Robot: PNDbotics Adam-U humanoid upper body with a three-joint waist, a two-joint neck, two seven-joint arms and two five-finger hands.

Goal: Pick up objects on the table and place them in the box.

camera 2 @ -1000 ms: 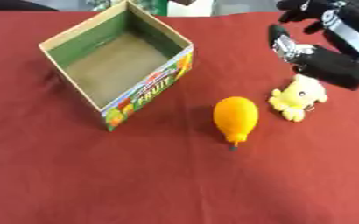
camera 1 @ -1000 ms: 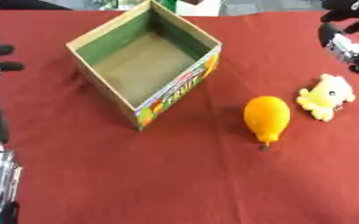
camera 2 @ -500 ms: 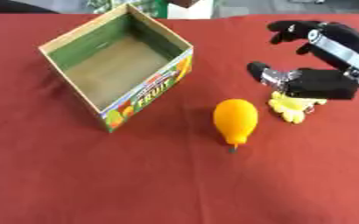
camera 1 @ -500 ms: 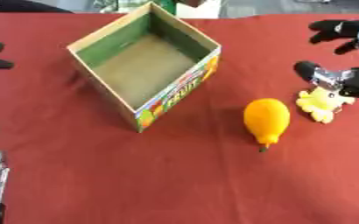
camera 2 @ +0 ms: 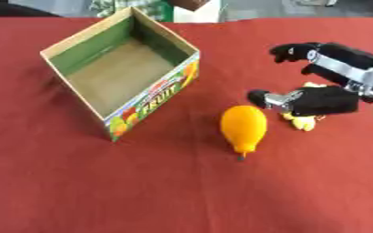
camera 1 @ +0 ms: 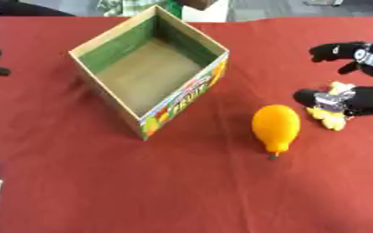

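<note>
The big red tablecloth [camera 1: 78, 182] holds an open cardboard box with green inside walls and fruit pictures [camera 1: 110, 52] – nothing is in it yet. Beside it lies a smooth orange fruit with a small stem [camera 2: 244, 127], and the black right hand [camera 2: 325, 98] hangs over a little yellow soft toy [camera 2: 304, 122], fingers spread open, thumb low beside it. It looks like the grabbing step – next the fingers should close round the fruit and lift it
</note>
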